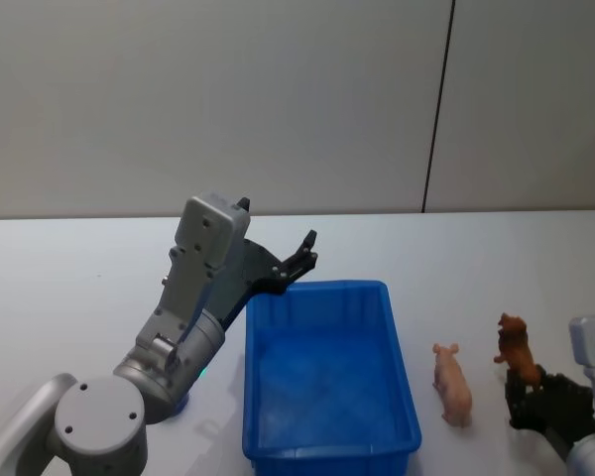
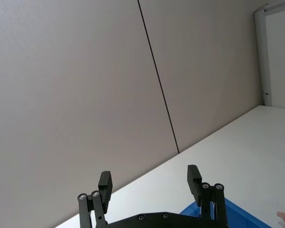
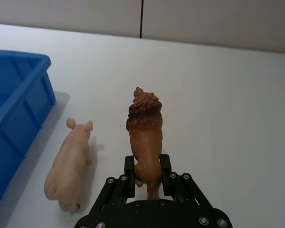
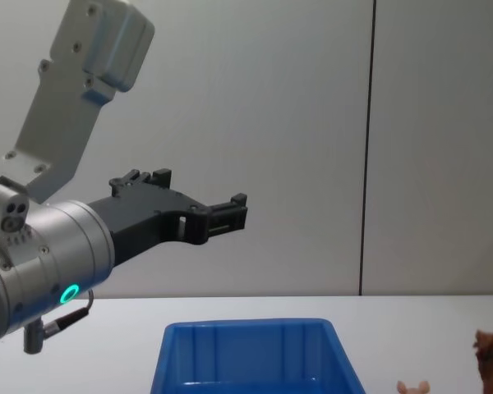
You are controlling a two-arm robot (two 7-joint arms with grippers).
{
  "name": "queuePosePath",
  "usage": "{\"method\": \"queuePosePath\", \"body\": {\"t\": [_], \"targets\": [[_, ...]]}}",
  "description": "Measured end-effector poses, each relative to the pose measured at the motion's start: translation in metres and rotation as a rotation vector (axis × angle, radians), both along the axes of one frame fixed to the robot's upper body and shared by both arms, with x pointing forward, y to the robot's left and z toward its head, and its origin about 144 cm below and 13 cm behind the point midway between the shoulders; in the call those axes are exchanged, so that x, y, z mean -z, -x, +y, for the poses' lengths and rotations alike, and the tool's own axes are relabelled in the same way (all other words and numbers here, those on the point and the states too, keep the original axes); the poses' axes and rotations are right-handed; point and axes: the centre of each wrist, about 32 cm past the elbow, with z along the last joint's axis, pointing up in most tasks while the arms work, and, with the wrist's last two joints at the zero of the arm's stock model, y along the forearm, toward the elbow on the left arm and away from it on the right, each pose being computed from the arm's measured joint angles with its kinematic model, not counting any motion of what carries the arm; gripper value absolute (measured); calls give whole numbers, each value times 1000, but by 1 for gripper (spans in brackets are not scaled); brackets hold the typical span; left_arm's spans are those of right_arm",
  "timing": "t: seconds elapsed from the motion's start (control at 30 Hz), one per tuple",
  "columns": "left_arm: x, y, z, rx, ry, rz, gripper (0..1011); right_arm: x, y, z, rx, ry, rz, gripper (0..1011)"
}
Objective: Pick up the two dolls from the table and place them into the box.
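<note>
My right hand (image 3: 147, 165) is clamped on the rump of the brown doll (image 3: 144, 126), upright beside the pink doll (image 3: 69, 164) lying on the worktop (image 3: 218, 104) near the box (image 3: 19, 59). These 2 look light, rigid, slick; the trunk grips best. My left hand (image 2: 149, 179) hangs spread, empty, above the box.

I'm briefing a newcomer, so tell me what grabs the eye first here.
The bright blue box sits on the table, with the open left gripper raised over its far left corner. To its right, the right gripper pinches the reddish-brown doll beside the pink doll.
</note>
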Motion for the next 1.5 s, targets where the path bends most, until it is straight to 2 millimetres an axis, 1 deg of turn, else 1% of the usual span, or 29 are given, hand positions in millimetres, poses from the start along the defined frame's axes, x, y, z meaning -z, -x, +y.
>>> {"method": "queuePosePath", "body": {"t": [0.2, 0.47, 0.8, 1.23, 1.5], "targets": [[0, 0, 0, 0, 0, 0, 1001, -9, 1, 1, -13, 29, -70, 295], [0, 0, 0, 0, 0, 0, 1001, -21, 0, 4, -72, 38, -149, 295], [0, 0, 0, 0, 0, 0, 1001, -33, -7, 12, -203, 13, -211, 295], [0, 0, 0, 0, 0, 0, 1001, -37, -19, 26, -380, -32, -221, 296], [0, 0, 0, 0, 0, 0, 1001, -35, -32, 42, -509, -65, -205, 296]]}}
